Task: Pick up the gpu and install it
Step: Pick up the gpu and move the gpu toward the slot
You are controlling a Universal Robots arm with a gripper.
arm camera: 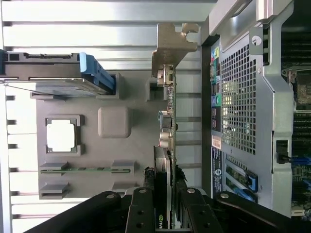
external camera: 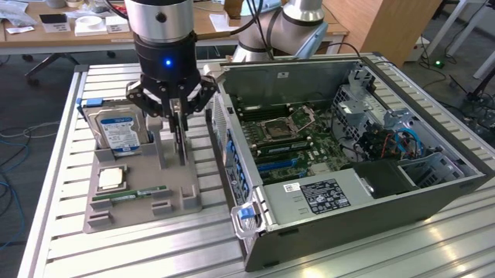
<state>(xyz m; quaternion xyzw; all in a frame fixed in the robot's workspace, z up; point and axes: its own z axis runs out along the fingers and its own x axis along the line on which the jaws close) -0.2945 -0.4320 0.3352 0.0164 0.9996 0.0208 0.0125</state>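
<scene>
The gpu [external camera: 180, 149] is a thin dark card standing on edge in the grey holder tray [external camera: 139, 205], just to the exterior view's left of the open computer case [external camera: 332, 200]. My gripper [external camera: 176, 124] hangs straight above it, with a finger pressed on each face of the card's upper part, shut on it. In the wrist view the gpu [arm camera: 168, 124] appears edge-on, its silver bracket [arm camera: 171, 46] at the far end, and my gripper [arm camera: 165, 191] clamps it between black fingers [arm camera: 146, 199]. I cannot tell whether the card's lower edge is off the tray.
On the tray sit a blue-labelled hard drive [external camera: 120, 130], a CPU [external camera: 112, 178] and a green RAM stick [external camera: 127, 194]. The case lies open with its motherboard [external camera: 286, 139] facing up. Everything rests on a slatted metal table [external camera: 155, 249].
</scene>
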